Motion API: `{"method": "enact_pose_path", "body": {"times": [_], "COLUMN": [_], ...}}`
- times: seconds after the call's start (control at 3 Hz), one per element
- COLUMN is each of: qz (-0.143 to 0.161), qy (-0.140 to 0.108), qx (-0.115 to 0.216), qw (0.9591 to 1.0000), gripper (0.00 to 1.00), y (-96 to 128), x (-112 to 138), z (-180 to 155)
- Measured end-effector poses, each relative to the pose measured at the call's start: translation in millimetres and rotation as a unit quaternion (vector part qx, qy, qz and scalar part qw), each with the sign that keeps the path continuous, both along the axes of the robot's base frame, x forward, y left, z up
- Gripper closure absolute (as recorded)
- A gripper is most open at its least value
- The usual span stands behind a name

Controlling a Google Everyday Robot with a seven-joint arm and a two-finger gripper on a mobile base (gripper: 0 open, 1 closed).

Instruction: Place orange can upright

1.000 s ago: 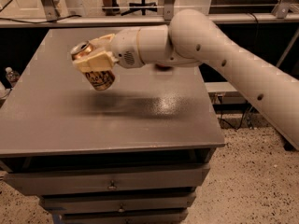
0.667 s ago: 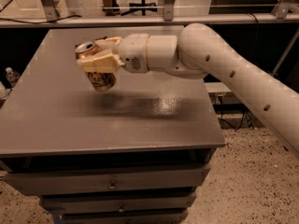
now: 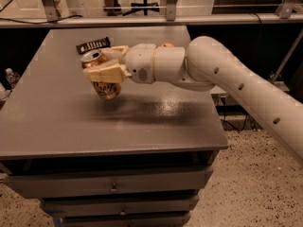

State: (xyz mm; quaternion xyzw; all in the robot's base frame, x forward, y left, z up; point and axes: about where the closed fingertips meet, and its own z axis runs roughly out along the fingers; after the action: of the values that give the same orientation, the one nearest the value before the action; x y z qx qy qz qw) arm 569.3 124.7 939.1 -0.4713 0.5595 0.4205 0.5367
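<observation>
The orange can (image 3: pixel 107 89) is clamped between the fingers of the gripper (image 3: pixel 102 70), left of centre, above the table (image 3: pixel 57 126). It has been lowered slightly since a second ago, top uppermost; set-down is judged near.

The cream-beige gripper (image 3: pixel 105 64), above the grey counter's (image 3: pixel 57 122) left half toward its far edge, clasps the orange can (image 3: pixel 107 88), shiny orange-gold with dark squiggly lettering and a silver top. Near the far edge lies a black wrapper (image 3: pixel 93 45) with white marks. The arm (image 3: pixel 236 84) is off-white.
</observation>
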Motion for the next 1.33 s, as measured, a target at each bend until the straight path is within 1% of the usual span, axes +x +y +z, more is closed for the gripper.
{"method": "enact_pose_path", "body": {"times": [0.33, 0.67, 1.33], "qz": [-0.003, -0.002, -0.006], "qy": [-0.005, -0.006, -0.007], "qx": [0.001, 0.003, 0.001], "qw": [1.0, 1.0, 1.0], "gripper": [1.0, 0.84, 0.38], "y": [-1.9, -2.3, -5.3], "x": [-4.8, -7.2, -12.0], "z": [-12.6, -21.9, -33.5]}}
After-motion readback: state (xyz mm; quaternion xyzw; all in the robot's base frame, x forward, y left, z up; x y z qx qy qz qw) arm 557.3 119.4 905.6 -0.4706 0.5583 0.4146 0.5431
